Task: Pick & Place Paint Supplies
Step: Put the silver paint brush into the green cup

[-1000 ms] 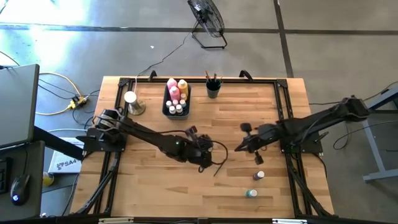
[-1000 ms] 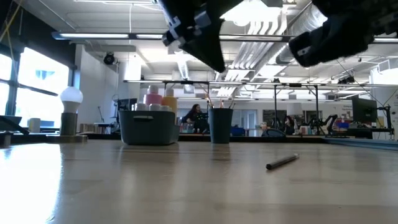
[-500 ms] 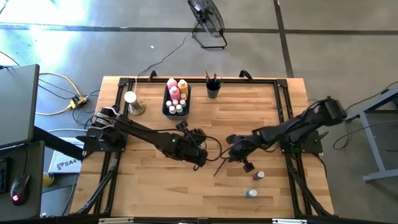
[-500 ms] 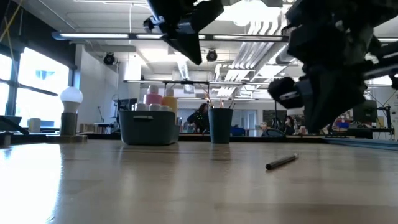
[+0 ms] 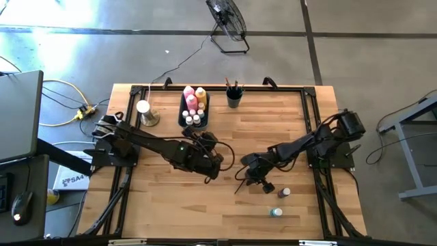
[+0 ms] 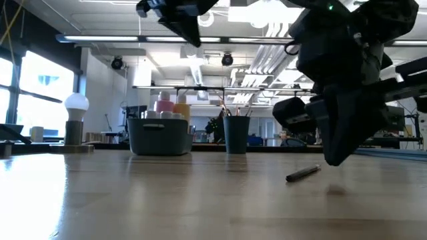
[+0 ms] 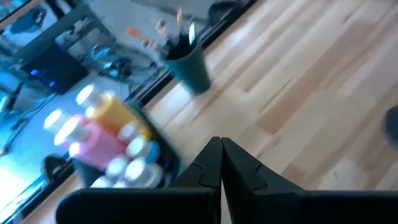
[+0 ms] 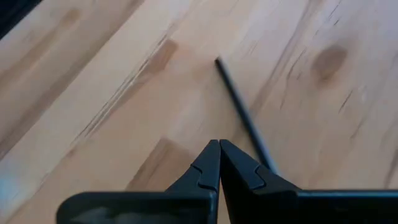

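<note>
A thin dark paintbrush (image 5: pixel 242 183) lies flat on the wooden table, left of centre-right; it also shows as the paintbrush (image 8: pixel 239 109) in the right wrist view. My right gripper (image 8: pixel 219 143) is shut, slanting down, with its tips just above the table beside the brush's near part, and the gripper (image 6: pixel 331 160) is clear of the wood. My left gripper (image 7: pixel 221 142) is shut and holds nothing, raised over the table's middle (image 5: pixel 205 142) and pointing toward the grey bin (image 5: pixel 193 113). That bin holds pink and yellow squeeze bottles (image 7: pixel 99 127) and small white-capped bottles.
Two small white-capped paint bottles (image 5: pixel 285 193) (image 5: pixel 275 212) stand on the table near its right front. A dark cup of brushes (image 5: pixel 234 99) stands at the far edge beside the bin. A white knob on a tan base (image 5: pixel 145 113) sits at the far left.
My right gripper has come down and toward the table's left, slanting more steeply, until it hangs low over the lying paintbrush. My left gripper has risen and drawn back toward the far left, turning toward the bin. The brush has not moved.
</note>
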`<state>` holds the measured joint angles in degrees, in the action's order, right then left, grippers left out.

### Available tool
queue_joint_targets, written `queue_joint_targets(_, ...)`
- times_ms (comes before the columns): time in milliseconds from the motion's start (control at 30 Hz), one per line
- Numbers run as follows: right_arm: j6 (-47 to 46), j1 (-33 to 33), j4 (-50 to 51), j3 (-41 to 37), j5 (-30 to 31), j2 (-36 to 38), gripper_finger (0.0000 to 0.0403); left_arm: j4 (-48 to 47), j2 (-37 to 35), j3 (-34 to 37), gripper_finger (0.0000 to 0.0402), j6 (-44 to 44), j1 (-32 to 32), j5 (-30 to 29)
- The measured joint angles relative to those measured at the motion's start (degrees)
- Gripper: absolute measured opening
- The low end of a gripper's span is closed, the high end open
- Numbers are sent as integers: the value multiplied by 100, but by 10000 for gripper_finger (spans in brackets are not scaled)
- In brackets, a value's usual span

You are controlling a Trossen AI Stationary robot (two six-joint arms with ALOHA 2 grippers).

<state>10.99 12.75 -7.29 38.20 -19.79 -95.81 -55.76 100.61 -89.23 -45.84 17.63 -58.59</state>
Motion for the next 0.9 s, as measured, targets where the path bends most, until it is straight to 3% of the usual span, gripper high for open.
queue_joint_targets(200,124,-51,-25,10,343,-63,2,-165,-58,15,0,-250,2,-12)
queue_joint_targets(467,120,-267,33,11,88,-269,2,-161,-56,15,0,-254,2,40)
queue_joint_targets(900,130,-611,-712,4,1560,-395,2,-136,-53,15,0,-269,2,107)
